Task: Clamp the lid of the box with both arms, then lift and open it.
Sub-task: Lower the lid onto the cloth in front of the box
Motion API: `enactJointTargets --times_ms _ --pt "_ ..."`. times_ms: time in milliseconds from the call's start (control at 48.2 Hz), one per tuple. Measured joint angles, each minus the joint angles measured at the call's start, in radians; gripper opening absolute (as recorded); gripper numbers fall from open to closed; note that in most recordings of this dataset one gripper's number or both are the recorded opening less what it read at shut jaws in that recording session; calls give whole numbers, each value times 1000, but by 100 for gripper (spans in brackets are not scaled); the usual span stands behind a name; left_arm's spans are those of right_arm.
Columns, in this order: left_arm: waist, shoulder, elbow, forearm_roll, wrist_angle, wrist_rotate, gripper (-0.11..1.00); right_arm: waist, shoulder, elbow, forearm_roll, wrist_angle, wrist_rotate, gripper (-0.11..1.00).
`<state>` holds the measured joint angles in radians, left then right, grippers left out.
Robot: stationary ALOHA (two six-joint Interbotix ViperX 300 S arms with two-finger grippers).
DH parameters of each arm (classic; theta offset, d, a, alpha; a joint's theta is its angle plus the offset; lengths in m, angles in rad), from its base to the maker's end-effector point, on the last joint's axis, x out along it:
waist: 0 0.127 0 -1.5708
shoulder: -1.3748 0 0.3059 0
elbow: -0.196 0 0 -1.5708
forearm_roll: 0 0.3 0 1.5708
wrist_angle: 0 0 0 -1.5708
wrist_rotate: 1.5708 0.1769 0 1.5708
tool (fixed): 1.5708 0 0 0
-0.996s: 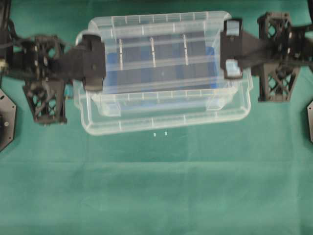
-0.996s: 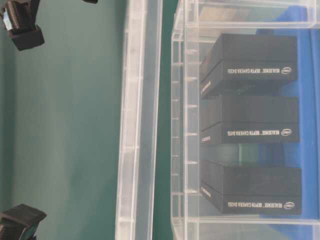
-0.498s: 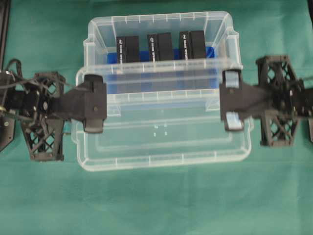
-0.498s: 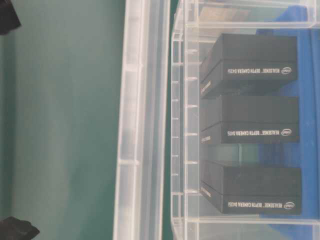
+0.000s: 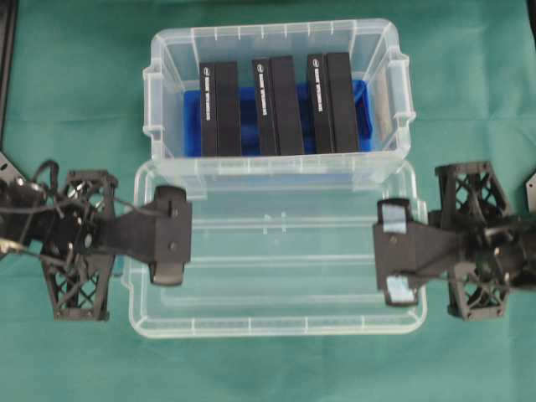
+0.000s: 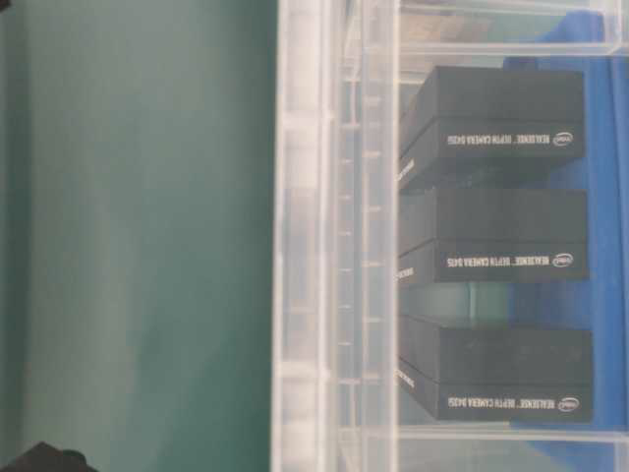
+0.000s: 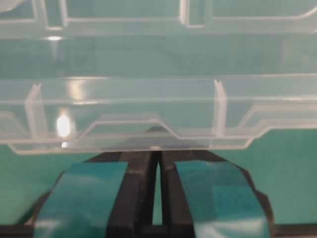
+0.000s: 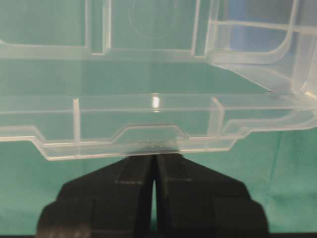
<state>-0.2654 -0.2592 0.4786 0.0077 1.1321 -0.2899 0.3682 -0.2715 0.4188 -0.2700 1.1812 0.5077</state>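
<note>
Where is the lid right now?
In the overhead view the lid is off the box, just below it in the image, held up at its short ends by the left end effector and right end effector.

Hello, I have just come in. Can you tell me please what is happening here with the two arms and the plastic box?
Two robot arms hold the clear lid by its short ends: the left gripper on one end, the right gripper on the other, both shut under its edge. The lid is off the box and sits in front of it above the green cloth. The box is open, with three black packs inside.
</note>
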Motion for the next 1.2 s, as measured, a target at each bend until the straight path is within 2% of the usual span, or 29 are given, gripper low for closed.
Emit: enactJointTargets --times_ms 249,581,767,954,1203 --pt "-37 32 -3 0 0 -26 1 38 44 -43 -15 40 21 0" --pt "-41 61 -6 0 -3 -31 1 60 75 -43 -15 43 60 0" --pt "-66 92 -5 0 -67 -46 1 69 112 -29 -14 37 81 0" --pt "-72 146 52 0 -184 -78 1 72 127 49 -14 -61 118 0" --pt "-72 222 138 0 -359 -114 1 71 158 163 -14 -253 164 0"
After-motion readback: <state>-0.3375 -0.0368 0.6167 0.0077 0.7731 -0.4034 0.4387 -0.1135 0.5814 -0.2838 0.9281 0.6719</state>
